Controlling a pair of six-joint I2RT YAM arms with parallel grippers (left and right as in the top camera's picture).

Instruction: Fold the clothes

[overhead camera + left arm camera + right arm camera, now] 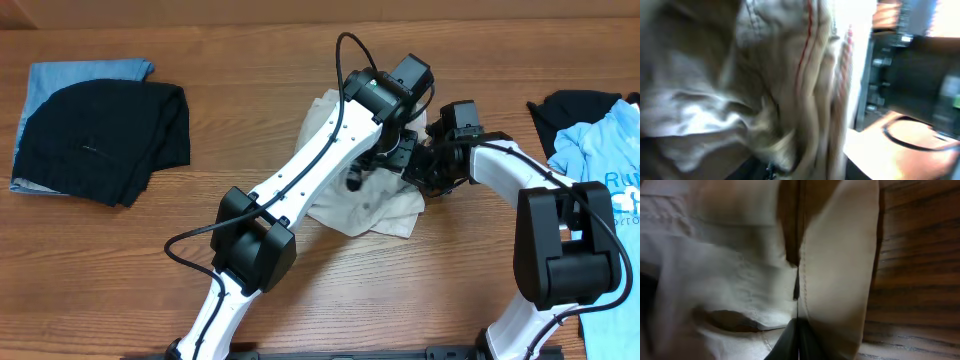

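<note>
Creased pale beige shorts [835, 270] fill most of the frame, a seam running down the middle. The dark fingers [787, 347] meet at the bottom edge, pinching the cloth. Wooden bench [915, 270] shows at right

Matt, creased beige woven cloth of the shorts [365, 212] on a smooth, grained wooden table [120, 270].
</note>
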